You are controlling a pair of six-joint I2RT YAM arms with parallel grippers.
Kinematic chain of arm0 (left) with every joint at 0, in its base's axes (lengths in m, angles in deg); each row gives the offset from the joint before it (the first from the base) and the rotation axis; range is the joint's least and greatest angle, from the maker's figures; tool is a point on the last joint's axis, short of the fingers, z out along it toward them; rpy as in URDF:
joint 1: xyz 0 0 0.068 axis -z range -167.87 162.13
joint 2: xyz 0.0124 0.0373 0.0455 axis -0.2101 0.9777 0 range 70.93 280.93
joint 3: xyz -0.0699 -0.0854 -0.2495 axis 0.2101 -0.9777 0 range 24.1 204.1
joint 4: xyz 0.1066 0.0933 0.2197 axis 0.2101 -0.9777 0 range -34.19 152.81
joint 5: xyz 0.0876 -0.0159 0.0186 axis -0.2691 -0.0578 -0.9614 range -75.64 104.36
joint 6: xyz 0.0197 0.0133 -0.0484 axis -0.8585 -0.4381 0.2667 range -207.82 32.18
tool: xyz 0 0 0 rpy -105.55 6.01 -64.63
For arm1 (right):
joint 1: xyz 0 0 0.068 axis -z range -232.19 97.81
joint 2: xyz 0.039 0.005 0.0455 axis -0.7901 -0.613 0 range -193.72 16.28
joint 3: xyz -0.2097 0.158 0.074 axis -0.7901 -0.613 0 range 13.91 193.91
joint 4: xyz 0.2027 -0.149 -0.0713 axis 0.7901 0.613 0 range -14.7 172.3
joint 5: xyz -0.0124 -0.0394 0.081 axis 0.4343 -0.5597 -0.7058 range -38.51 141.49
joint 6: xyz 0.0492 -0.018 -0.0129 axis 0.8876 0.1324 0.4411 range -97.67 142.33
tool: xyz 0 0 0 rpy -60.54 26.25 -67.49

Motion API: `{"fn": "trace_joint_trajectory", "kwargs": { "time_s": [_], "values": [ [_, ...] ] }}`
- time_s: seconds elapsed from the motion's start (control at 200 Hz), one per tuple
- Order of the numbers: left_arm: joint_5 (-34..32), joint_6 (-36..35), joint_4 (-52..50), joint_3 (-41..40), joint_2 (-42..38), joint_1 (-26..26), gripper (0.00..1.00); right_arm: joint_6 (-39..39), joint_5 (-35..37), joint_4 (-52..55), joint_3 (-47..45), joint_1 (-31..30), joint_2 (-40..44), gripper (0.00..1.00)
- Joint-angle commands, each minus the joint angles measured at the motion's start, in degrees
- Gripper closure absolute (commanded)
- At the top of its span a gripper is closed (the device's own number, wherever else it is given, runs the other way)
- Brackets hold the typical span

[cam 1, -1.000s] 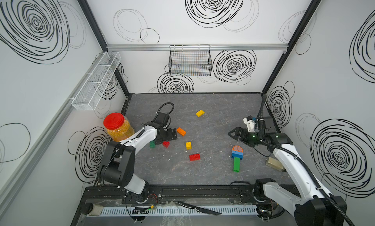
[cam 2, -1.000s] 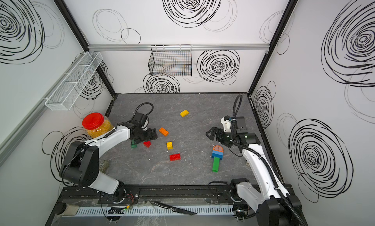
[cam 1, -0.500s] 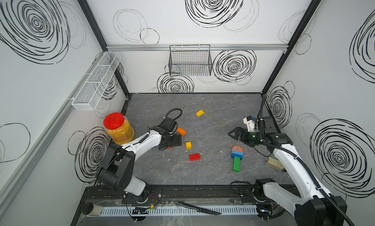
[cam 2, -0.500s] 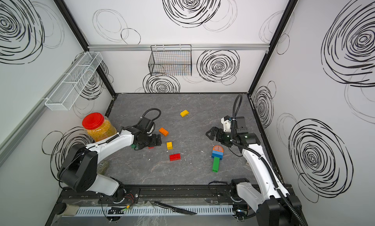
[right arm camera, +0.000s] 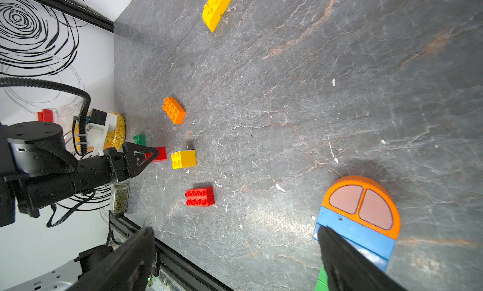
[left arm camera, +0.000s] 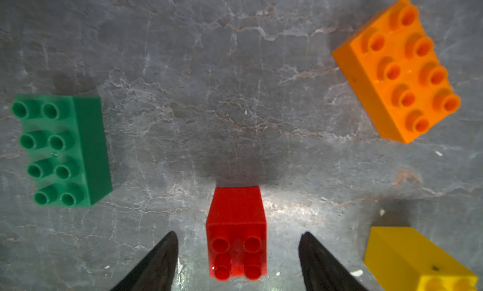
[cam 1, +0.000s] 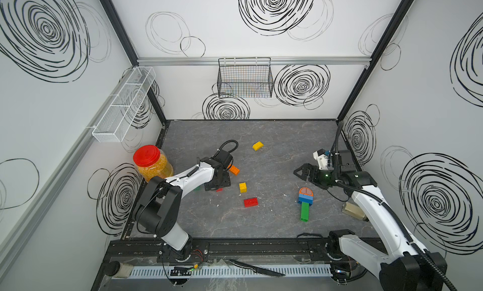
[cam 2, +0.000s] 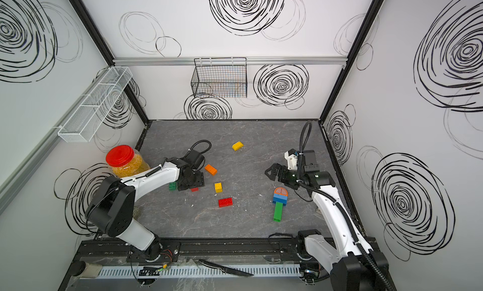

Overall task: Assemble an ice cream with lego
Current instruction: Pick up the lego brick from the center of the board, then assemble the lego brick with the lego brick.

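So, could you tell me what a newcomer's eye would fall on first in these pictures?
The red-lidded jar stands out at the left edge of the table. Next, the part-built ice cream, orange dome on blue brick and green stick, lies flat near the right gripper. The left gripper hangs over a small red brick, open jaws either side, not touching.

From my station I see a clear jar (cam 1: 153,164) of yellow grains with a red lid, standing at the left edge of the grey marbled table (cam 1: 274,135). A white mesh shelf (cam 1: 122,106) hangs on the left wall and a black wire basket (cam 1: 245,79) on the back wall. A knife (cam 1: 257,268) lies along the front rail. A small pale container (cam 1: 353,211) sits near the table's right edge.
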Motion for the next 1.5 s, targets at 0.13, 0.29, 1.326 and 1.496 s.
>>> {"fn": "trace_joint_trajectory", "kwargs": {
  "time_s": [0.13, 0.29, 1.326, 1.496],
  "values": [
    [-1.99, 4.09, -0.74, 1.98, 1.75, 0.71, 0.31, 0.28, -0.25, -1.23, -0.64, -0.26, 0.56, 0.00],
    [-2.23, 4.55, -0.85, 1.57, 1.81, 0.57, 0.35, 0.48, -1.00, -2.09, -1.91, -0.26, 0.41, 0.00],
    [-2.64, 6.85, -3.82, 2.11, -1.58, 2.24, 0.81, 0.64, -1.00, -2.39, -2.87, -0.17, 0.41, 0.00],
    [-3.39, 10.33, -8.06, 5.41, -4.66, 7.14, 0.85, 1.15, -1.51, -3.27, -3.77, -0.17, 0.41, 0.00]
  ]
}}
